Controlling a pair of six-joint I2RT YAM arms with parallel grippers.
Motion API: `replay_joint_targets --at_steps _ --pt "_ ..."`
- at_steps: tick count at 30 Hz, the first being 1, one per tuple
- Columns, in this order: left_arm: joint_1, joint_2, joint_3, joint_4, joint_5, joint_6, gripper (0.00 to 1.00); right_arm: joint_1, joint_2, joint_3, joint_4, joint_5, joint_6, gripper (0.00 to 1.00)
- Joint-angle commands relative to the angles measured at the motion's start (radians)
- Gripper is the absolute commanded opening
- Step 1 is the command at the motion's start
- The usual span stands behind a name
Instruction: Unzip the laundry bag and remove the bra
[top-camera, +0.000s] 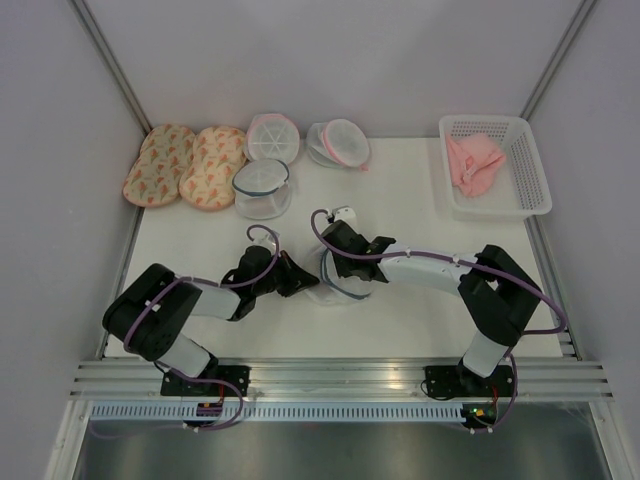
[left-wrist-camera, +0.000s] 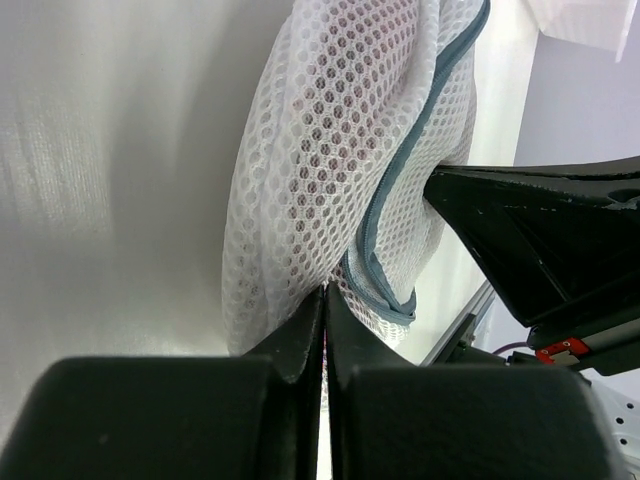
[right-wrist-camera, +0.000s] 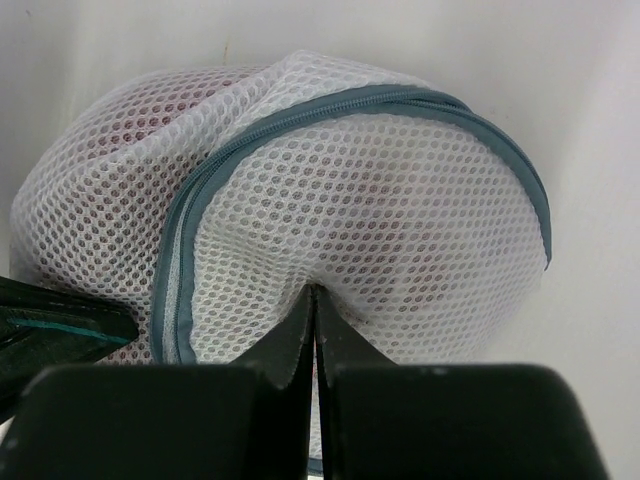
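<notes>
Grey walls (top-camera: 330, 60) close in a white bench (top-camera: 200, 245). From above, the laundry bag (top-camera: 335, 290) lies midway along it, toward the near edge, the left pincer (top-camera: 308, 282) at its left edge and the right pincer (top-camera: 350, 268) over it, both touching it. At the left wrist, the left pincer (left-wrist-camera: 325, 305) is pinched tight on a mesh fold just beside the blue-grey zip (left-wrist-camera: 378, 205), which runs up and away. At the right wrist, the right pincer (right-wrist-camera: 315, 305) likewise clamps mesh below the zip (right-wrist-camera: 330, 105), which arcs crosswise above. A dark red tint inside, likely the bra (right-wrist-camera: 120, 110), shows here and at the left wrist. No view shows the zip's pull.
</notes>
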Motion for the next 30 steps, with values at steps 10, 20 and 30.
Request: replay_joint_targets --at_steps 10,20,30 --pt "-0.002 0.085 0.018 0.0 0.013 0.031 0.02 -0.074 -0.009 -0.046 -0.175 0.22 0.101 0.0" --pt "-0.002 0.111 0.036 -0.004 0.023 0.029 0.02 -0.076 -0.223 0.002 -0.393 0.449 0.181 0.01" --pt "-0.006 0.054 0.085 0.192 0.097 -0.003 0.06 -0.065 -0.348 -0.084 -0.342 0.365 0.154 0.0"
